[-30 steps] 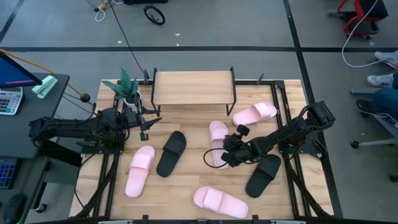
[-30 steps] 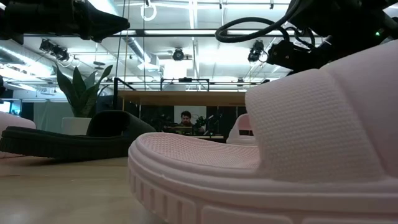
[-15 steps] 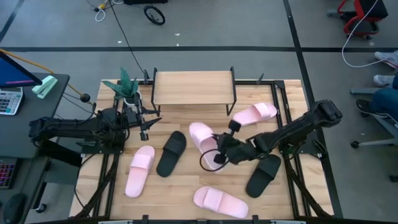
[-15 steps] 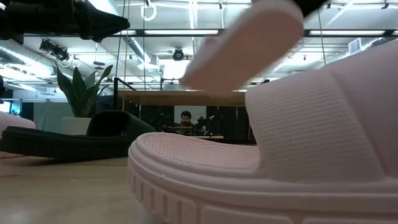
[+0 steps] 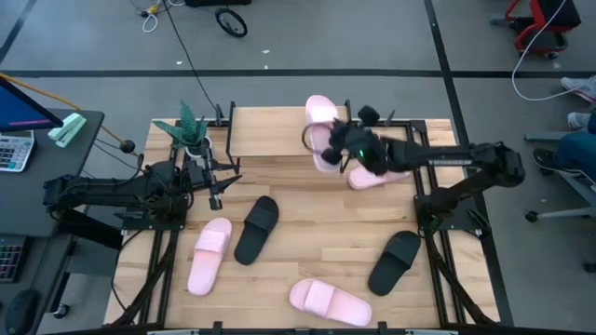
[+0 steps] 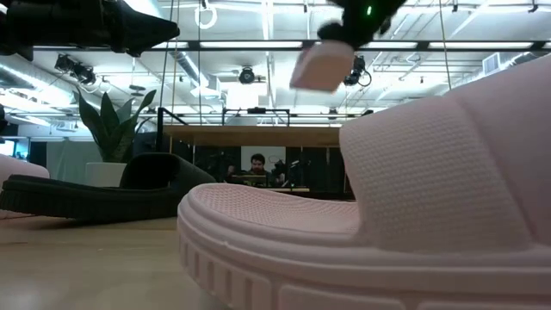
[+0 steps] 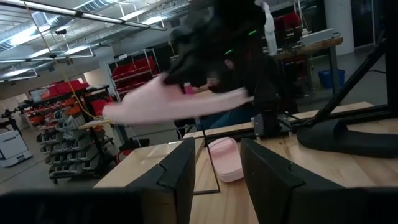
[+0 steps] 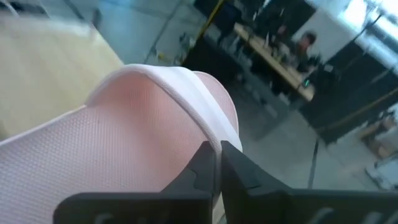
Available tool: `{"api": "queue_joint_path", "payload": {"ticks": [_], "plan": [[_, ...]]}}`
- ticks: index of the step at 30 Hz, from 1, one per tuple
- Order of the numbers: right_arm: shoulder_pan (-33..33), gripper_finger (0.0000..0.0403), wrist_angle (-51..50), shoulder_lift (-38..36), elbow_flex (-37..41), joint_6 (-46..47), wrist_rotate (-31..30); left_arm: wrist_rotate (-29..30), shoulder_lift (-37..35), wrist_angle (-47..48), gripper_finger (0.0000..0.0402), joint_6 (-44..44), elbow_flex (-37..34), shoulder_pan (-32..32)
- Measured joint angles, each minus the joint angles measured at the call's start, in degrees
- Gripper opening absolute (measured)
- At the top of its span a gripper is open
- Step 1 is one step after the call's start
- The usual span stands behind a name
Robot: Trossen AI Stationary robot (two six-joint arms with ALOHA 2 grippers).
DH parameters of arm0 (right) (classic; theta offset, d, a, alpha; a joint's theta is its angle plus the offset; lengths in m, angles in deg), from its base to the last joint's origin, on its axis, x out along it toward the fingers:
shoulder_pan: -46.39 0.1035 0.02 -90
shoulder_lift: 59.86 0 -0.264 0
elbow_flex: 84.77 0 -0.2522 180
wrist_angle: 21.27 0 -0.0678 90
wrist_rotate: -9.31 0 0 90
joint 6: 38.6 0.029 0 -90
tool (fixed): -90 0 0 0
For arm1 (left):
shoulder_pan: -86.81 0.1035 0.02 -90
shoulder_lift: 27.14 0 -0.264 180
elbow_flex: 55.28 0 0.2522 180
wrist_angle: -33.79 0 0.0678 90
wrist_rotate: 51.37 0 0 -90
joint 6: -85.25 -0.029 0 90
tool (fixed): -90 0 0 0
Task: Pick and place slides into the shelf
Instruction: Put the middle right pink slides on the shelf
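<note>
My right gripper (image 5: 341, 144) is shut on a pale pink slide (image 5: 320, 128), held in the air over the right end of the shelf (image 5: 279, 130). The low view shows this slide (image 6: 323, 65) high up and tilted. On the table lie a pink slide (image 5: 209, 254), a black slide (image 5: 256, 228), a pink slide (image 5: 326, 301), a black slide (image 5: 395, 261) and a pink slide (image 5: 384, 171) partly under the right arm. My left gripper (image 5: 220, 183) is open and waits near the shelf's left leg. My right gripper (image 8: 217, 155) pinches the pink slide by the edge of its wide strap (image 8: 206, 127) between the two fingers. The slide is lifted clear of the table and hangs tilted above the shelf's top board.
A potted plant (image 5: 189, 130) stands at the shelf's left end, close to my left gripper. The nearest pink slide (image 6: 387, 224) fills the front of the low view. Bare tabletop (image 5: 317, 233) lies between the black slides.
My right gripper has lifted the pink slide off the middle of the table and carried it up and toward the far edge, until it is over the shelf's right end. The slide still points much the same way.
</note>
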Motion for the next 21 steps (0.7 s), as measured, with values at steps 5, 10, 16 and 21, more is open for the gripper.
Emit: {"api": "queue_joint_path", "payload": {"ticks": [5, 10, 16, 21], "plan": [[-8.9, 0.0009, -0.6, 3.2, 0.5, 0.1, 4.1, 0.0, 0.0, 0.0, 0.0128, 0.0, 0.0, 0.0], [-11.9, 0.0012, -0.7, 5.1, 0.5, 0.0, 4.4, 0.0, 0.0, 0.1, 0.0134, 0.1, 0.0, 0.0], [-12.6, 0.0014, -4.1, 5.3, 0.5, -0.3, 4.6, 0.0, 0.0, 1.2, 0.0136, 0.1, 0.0, 0.0], [-13.2, 0.0017, -5.3, 5.2, 0.5, -0.4, 4.7, 0.0, 0.0, 1.3, 0.0129, 2.0, 0.0, 0.0]]}}
